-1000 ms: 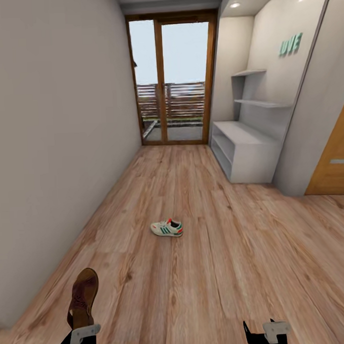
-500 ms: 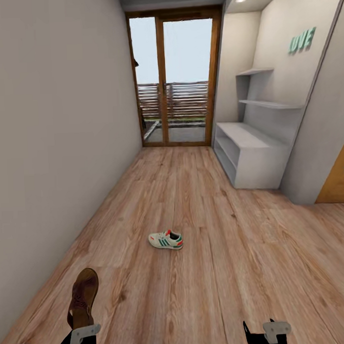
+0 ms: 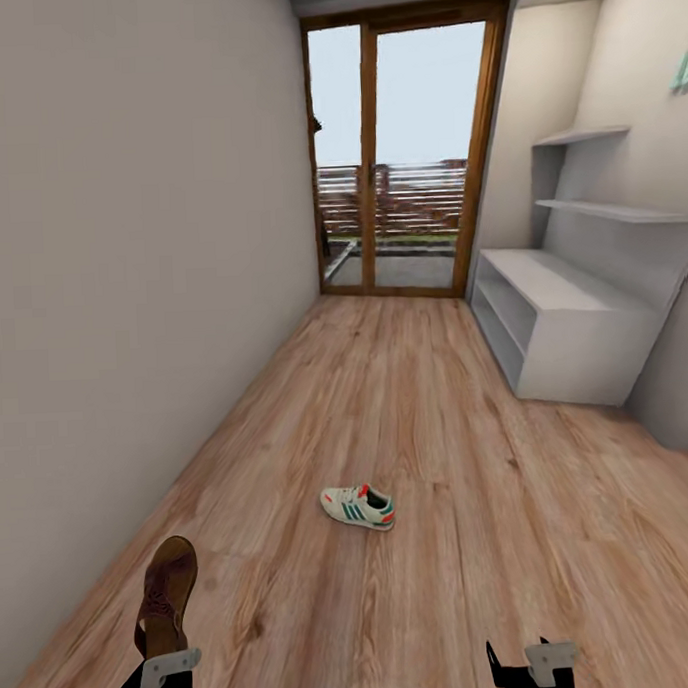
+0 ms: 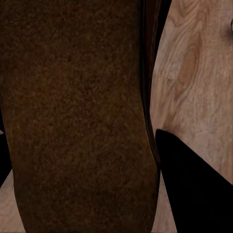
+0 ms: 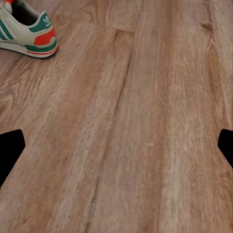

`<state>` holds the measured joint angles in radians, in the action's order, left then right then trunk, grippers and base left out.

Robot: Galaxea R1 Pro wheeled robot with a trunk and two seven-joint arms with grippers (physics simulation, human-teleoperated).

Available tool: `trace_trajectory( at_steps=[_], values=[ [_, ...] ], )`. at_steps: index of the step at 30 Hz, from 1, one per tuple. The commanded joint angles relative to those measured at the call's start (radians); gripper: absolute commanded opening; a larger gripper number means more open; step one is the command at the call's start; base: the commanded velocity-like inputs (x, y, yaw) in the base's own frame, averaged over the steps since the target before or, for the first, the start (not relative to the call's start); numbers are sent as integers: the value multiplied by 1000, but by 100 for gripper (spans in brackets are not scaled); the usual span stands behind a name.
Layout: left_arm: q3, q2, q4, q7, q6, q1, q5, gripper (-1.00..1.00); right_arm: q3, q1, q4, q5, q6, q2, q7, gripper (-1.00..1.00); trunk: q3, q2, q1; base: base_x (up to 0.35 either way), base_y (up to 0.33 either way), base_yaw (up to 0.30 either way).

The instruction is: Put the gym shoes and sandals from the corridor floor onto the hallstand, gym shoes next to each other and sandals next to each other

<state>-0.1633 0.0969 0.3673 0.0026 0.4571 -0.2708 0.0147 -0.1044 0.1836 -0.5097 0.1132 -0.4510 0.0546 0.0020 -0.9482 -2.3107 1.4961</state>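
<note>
So the whole view has swung left since a second ago: the rack and glass door sit further right in the head view now, and the wooden door that was at the right edge is gone from it. That's the camera turning; the shoe hasn't actually gone anywhere on the floor.

Closest in, the left gripper (image 3: 158,672) is clamped on a sandal (image 3: 167,595), which sticks up and away from it, sole facing the wrist cam (image 4: 77,116). The right gripper (image 3: 533,664) is low at the bottom edge, fingers (image 5: 10,145) spread wide apart with just floor (image 5: 145,136) between them.

Further out, one gym shoe (image 3: 358,508) lies on the planks mid-corridor, heel toward the right; the right wrist cam catches it too (image 5: 26,31).

Past that, the rack (image 3: 564,339) stands against the right wall, shelves bare, well apart from the shoe. Glass door (image 3: 406,161) at the far end
</note>
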Motion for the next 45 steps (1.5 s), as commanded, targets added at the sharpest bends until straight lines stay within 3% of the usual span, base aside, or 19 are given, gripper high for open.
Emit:
trace_trajectory(
  at_steps=[1, 24, 45],
  values=[
    [-2, 0, -1, 0, 3, -1, 4, -100, -5, 1, 1, 10, -3, -1, 0, 100, -1, 0, 0, 338, -77, 73],
    [-2, 0, 0, 0, 4, -1, 4, -100, -5, 1, -1, 9, -3, -1, 0, 100, -1, 0, 0, 320, -100, 15],
    [-2, 0, 1, 0, 5, -1, 4, -100, -5, 1, 0, 9, -3, -1, 0, 100, -1, 0, 0, 190, -194, 261]
  ],
)
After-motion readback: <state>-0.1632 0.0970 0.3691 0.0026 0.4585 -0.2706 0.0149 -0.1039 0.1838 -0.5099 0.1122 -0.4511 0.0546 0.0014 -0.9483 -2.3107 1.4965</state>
